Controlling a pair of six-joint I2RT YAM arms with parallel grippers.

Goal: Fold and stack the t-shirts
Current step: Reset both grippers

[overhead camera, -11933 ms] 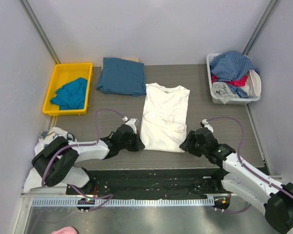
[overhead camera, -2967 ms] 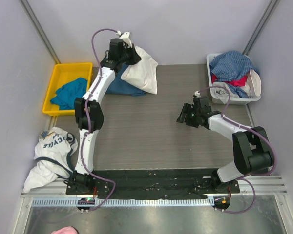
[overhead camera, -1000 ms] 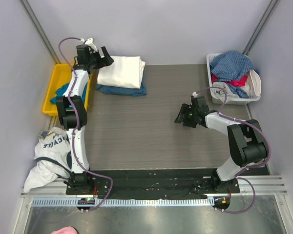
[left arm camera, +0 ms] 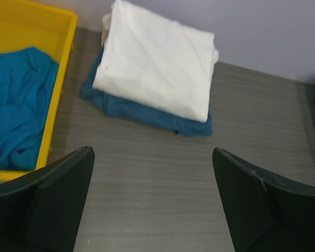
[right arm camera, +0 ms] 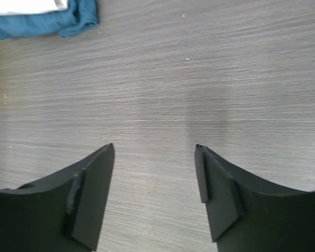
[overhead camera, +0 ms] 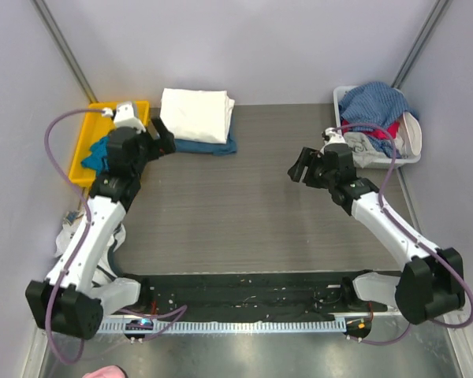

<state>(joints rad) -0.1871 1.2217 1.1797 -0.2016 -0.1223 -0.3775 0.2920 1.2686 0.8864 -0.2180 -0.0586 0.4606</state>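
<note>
Folded white tee (overhead camera: 194,114) sits squared off on the folded dark blue tee (overhead camera: 214,146), stack at the table's (overhead camera: 244,213) far edge, just right of the yellow bin (overhead camera: 91,134); blue hem shows along the near and right sides. No graphic visible on the white top face. Only readable text: partial "CELLE"-ish lettering on the crumpled white garment (overhead camera: 83,232) by the left arm's base, not fully legible. Left gripper (overhead camera: 164,135) spread wide, empty, near the stack's left corner. Right gripper (overhead camera: 299,168) also wide open, empty, over bare grey woodgrain near the white laundry basket (overhead camera: 355,153). Teal cloth (overhead camera: 102,151) bunched in the bin.
</note>
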